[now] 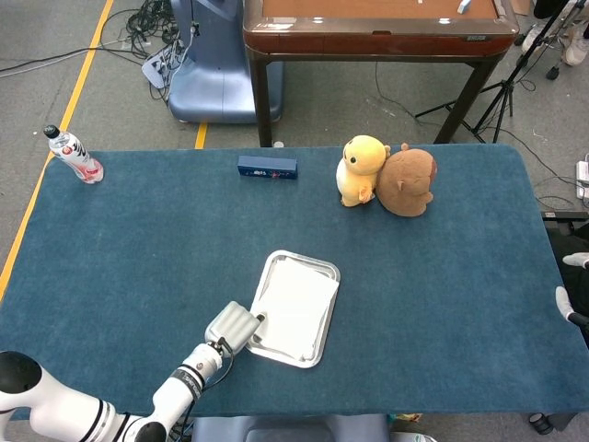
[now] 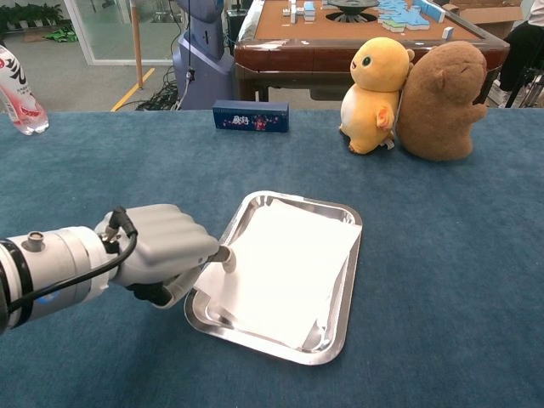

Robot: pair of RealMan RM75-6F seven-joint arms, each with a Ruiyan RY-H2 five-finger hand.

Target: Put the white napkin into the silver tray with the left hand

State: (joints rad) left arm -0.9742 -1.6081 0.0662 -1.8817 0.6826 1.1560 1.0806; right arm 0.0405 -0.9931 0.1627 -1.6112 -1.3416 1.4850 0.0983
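Left hand (image 2: 161, 252) touches white napkin (image 2: 285, 263) in silver tray (image 2: 340, 340)

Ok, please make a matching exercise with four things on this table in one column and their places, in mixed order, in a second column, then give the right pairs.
Things:
1. white napkin
2. bottle
3. blue box
4. yellow plush toy

Places:
A. standing at the far left corner of the table
B. leaning against the brown plush toy
C. lying in the silver tray, next to the left hand
D. at the far edge, left of the toys

Pairs: 1-C, 2-A, 3-D, 4-B
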